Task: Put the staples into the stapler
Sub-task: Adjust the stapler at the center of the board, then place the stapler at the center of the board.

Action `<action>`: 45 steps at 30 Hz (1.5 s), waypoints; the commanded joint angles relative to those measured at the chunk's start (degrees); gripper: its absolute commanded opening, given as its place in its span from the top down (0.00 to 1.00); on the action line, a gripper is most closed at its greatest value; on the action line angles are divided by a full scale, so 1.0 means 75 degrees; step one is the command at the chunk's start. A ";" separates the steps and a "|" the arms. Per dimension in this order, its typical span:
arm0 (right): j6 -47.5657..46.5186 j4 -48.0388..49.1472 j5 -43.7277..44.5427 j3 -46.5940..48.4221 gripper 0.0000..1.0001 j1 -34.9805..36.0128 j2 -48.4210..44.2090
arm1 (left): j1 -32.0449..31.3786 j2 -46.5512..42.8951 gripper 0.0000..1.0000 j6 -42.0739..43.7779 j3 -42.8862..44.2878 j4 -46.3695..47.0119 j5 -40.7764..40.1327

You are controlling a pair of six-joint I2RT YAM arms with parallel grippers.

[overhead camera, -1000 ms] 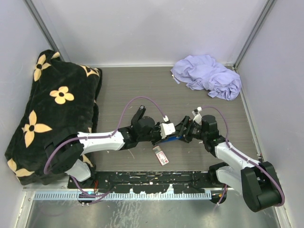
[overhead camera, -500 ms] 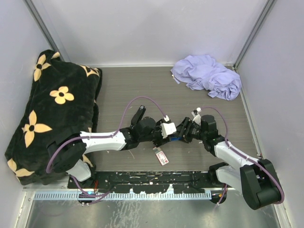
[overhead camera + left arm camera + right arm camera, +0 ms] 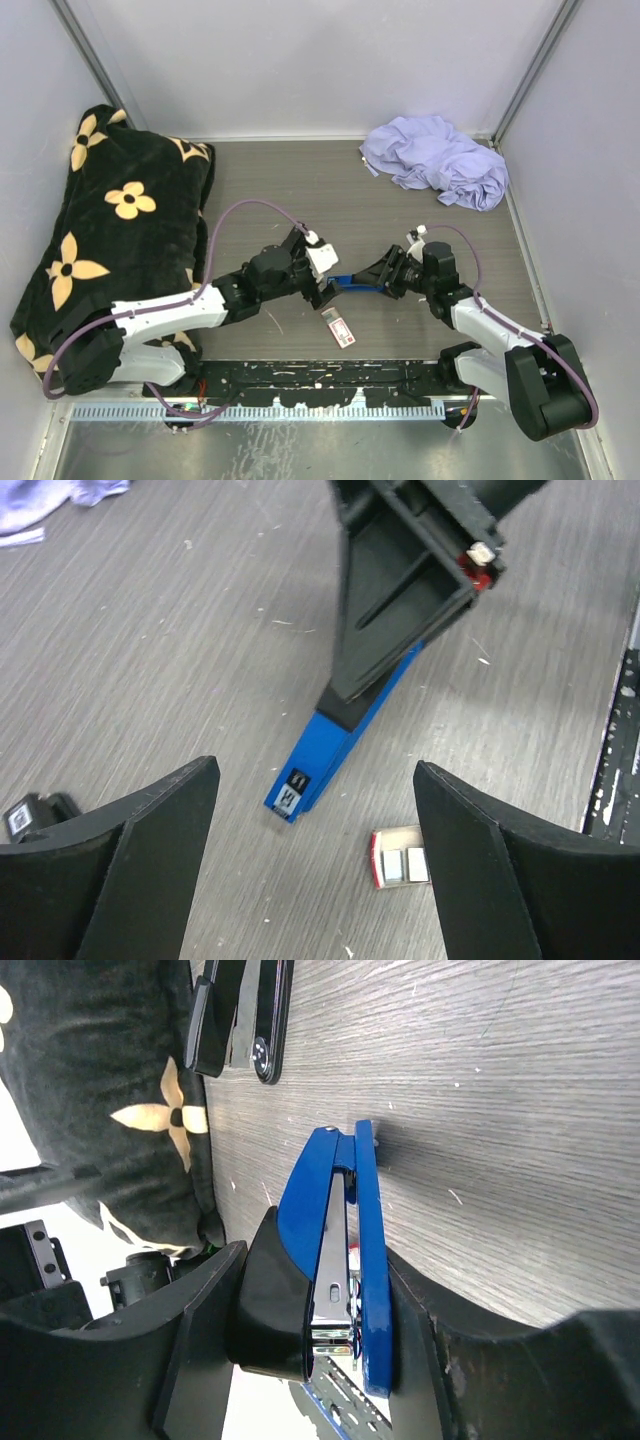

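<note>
Your staples box (image 3: 339, 328) lies flat on the table (image 3: 260, 190), nearest the bases and just short of your left gripper (image 3: 322, 292), whose jaws stand wide apart and empty. Beyond it, your right gripper (image 3: 385, 275) clamps the blue stapler (image 3: 350, 283), whose free end points toward the left gripper.

1. The left arm (image 3: 165, 312) and right arm (image 3: 490, 325) are built of white links joined by black joints.
2. A purple left cable (image 3: 235, 213) and a purple right cable (image 3: 462, 238) are looped along the arms.
3. A white block (image 3: 322, 258) is mounted at the left wrist.
4. The left gripper (image 3: 315, 770) is fitted with matte black, wedge-shaped fingers (image 3: 140, 830).
5. The right gripper (image 3: 320, 1260) is black too, with ribbed triangular fingers (image 3: 385, 600); a small red-and-white part (image 3: 482, 562) is seen on it.
6. The right arm is carried on a bulky black base (image 3: 545, 392).
</note>
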 commanded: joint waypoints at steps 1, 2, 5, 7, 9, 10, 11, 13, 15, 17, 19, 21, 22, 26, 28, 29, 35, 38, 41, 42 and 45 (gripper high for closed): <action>-0.0263 0.0814 0.0309 0.0328 0.99 -0.0008 -0.0043 | 0.0461 -0.0502 0.19 -0.0903 -0.0201 0.0222 -0.0290; -0.0318 0.0934 0.0395 0.0307 1.00 0.0003 -0.0011 | 0.0620 -0.0530 0.20 -0.1142 -0.0251 0.0261 -0.0299; -0.0521 0.1171 0.0765 0.0247 1.00 -0.0001 0.0058 | 0.1025 -0.0618 0.20 -0.1690 -0.0385 0.0285 -0.0286; -0.0640 0.1238 0.0869 0.0324 1.00 0.0001 0.0242 | 0.1159 -0.0739 0.20 -0.1837 -0.0480 0.0284 -0.0387; -0.0718 0.1340 0.0837 0.0408 1.00 0.0000 0.0497 | 0.1306 -0.0828 0.20 -0.1973 -0.0510 0.0135 -0.0479; -0.0761 0.1435 0.0808 0.0441 1.00 0.0009 0.0635 | 0.1384 -0.0885 0.20 -0.2023 -0.0508 0.0032 -0.0517; -0.0869 0.1477 0.0787 0.0490 1.00 0.0004 0.0783 | 0.1439 -0.0941 0.20 -0.2054 -0.0540 -0.0039 -0.0610; -0.1210 0.1305 0.0844 0.0672 1.00 0.0004 0.1097 | 0.1522 -0.1096 0.20 -0.2161 -0.0615 -0.0133 -0.0869; -0.1597 0.1114 0.0991 0.0876 0.87 0.0034 0.1433 | 0.1598 -0.1283 0.18 -0.2271 -0.0699 -0.0256 -0.1093; -0.2005 0.1085 0.1152 0.1039 0.75 0.0091 0.1874 | 0.1673 -0.1423 0.16 -0.2415 -0.0751 -0.0416 -0.1378; -0.2301 0.1111 0.1256 0.1221 0.63 0.0148 0.2300 | 0.1773 -0.1555 0.14 -0.2499 -0.0809 -0.0636 -0.1500; -0.2446 0.1189 0.1284 0.1429 0.54 0.0179 0.2760 | 0.1862 -0.1680 0.13 -0.2584 -0.0848 -0.0793 -0.1626; -0.2471 0.1312 0.1262 0.1483 0.50 0.0174 0.2967 | 0.1916 -0.1753 0.13 -0.2606 -0.0865 -0.0848 -0.1660; -0.2430 0.1854 0.1015 0.1712 0.43 0.0174 0.3800 | 0.2110 -0.2054 0.08 -0.2684 -0.0954 -0.0996 -0.1823; -0.2332 0.2168 0.0751 0.1818 0.41 0.0175 0.4203 | 0.2231 -0.2199 0.08 -0.2716 -0.0989 -0.1062 -0.1868; -0.2252 0.2351 0.0639 0.1841 0.41 0.0177 0.4386 | 0.2264 -0.2250 0.07 -0.2730 -0.1003 -0.1100 -0.1875; -0.2240 0.3073 0.0482 0.1730 0.34 0.0194 0.4857 | 0.2421 -0.2459 0.07 -0.2806 -0.1144 -0.1178 -0.1869; -0.2430 0.2973 0.0594 0.1680 0.29 0.0191 0.4793 | 0.2478 -0.2502 0.06 -0.2809 -0.1150 -0.1257 -0.1862; -0.2594 0.2769 0.0799 0.1642 0.15 0.0192 0.4638 | 0.2525 -0.2529 0.06 -0.2845 -0.1148 -0.1312 -0.1871; -0.2670 0.2684 0.0866 0.1642 0.09 0.0186 0.4562 | 0.2542 -0.2539 0.05 -0.2876 -0.1129 -0.1330 -0.1897; -0.2922 0.2295 0.1123 0.1702 0.05 0.0187 0.4336 | 0.2599 -0.2580 0.04 -0.2920 -0.1117 -0.1369 -0.1897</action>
